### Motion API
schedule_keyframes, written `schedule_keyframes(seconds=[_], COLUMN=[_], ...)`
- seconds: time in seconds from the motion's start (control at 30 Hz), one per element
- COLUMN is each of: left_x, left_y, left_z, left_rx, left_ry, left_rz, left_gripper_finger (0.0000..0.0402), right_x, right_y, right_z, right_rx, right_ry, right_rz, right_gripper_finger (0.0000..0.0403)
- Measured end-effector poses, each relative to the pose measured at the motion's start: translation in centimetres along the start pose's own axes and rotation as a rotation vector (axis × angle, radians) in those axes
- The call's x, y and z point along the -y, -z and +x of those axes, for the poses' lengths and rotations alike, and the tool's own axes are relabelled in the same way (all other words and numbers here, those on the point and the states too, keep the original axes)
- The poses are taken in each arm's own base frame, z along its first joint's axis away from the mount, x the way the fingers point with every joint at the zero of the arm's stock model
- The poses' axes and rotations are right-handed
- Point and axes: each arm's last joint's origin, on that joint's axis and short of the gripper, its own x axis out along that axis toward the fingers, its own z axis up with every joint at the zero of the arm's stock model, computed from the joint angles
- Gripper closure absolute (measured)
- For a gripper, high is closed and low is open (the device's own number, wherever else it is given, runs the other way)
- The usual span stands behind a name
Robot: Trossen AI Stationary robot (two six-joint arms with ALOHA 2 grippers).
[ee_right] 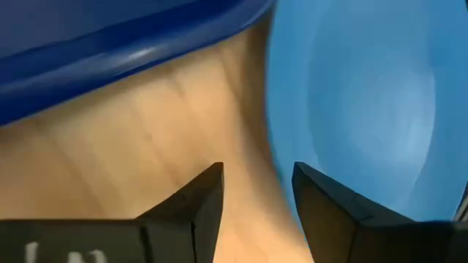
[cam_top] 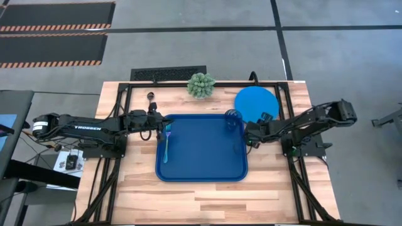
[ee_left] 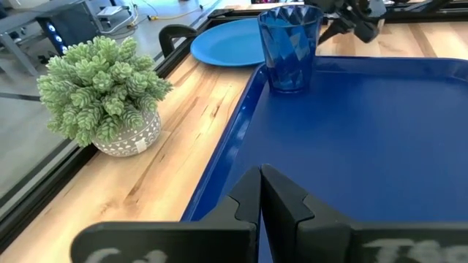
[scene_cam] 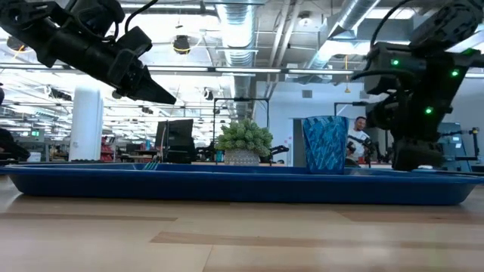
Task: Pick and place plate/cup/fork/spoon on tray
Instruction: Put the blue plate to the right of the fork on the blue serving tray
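Wood tabletop (cam_top: 207, 198): right pincer (ee_right: 256, 193) narrowly open at plate (ee_right: 365, 95) edge, beside tray (ee_right: 110, 44) rim; could skid the plate. Left pincer (ee_left: 261, 191) closed, empty.

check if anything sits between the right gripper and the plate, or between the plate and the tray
Nothing visible blocks the right gripper; it is open right at the plate's edge, over bare wood. Toward the tray, the cup stands in the tray's corner nearest the plate, so the plate would have to clear it.
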Motion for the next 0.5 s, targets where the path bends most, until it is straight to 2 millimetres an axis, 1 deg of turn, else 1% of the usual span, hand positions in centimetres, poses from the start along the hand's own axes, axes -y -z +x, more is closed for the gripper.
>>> schedule_keyframes(seconds=[0.13, 0.23, 0.37, 0.5], left_x=[0.0, 0.0, 0.0, 0.0], left_y=[0.0, 0.0, 0.0, 0.0], left_z=[0.0, 0.0, 0.0, 0.0], left_rx=[0.0, 0.0, 0.0, 0.0], left_ry=[0.0, 0.0, 0.0, 0.0], left_rz=[0.0, 0.0, 0.0, 0.0], left_gripper_finger=[0.0401, 0.0401, 0.0401, 0.0401], right_x=[-0.2, 0.4, 1.1, 1.7], right_y=[0.4, 0.2, -0.4, -0.9], right_z=[0.2, 0.6, 1.0, 1.6], right_rx=[0.014, 0.019, 0.042, 0.03], right_ry=[0.011, 0.054, 0.12, 0.069], right_rz=[-0.017, 0.008, -0.015, -0.045], right_gripper_finger=[0.0197, 0.0192, 0.0198, 0.0211])
